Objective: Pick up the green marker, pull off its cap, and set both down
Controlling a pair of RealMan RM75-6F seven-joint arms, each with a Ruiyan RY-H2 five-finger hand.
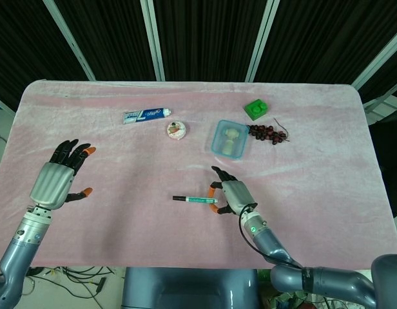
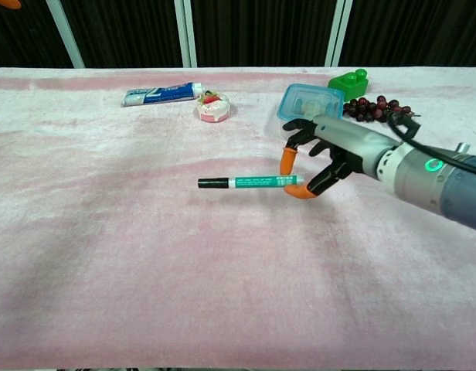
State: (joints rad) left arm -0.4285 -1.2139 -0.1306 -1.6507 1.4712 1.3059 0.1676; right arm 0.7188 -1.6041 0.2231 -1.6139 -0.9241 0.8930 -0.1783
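The green marker [image 1: 197, 199] [image 2: 257, 182] with its black cap [image 2: 213, 183] pointing left hangs level above the pink cloth. My right hand [image 1: 231, 195] [image 2: 323, 154] pinches its right end between orange-tipped fingers [image 2: 285, 164]. The cap is on the marker. My left hand [image 1: 57, 179] hovers far off at the table's left side, fingers spread, holding nothing; the chest view shows only an orange fingertip of it at the top left corner.
A toothpaste tube [image 1: 145, 115] and a small round toy cake lie at the back left. A clear lidded box [image 1: 229, 138], a bunch of grapes [image 1: 268, 133] and a green block [image 1: 255, 108] sit at the back right, just behind my right hand.
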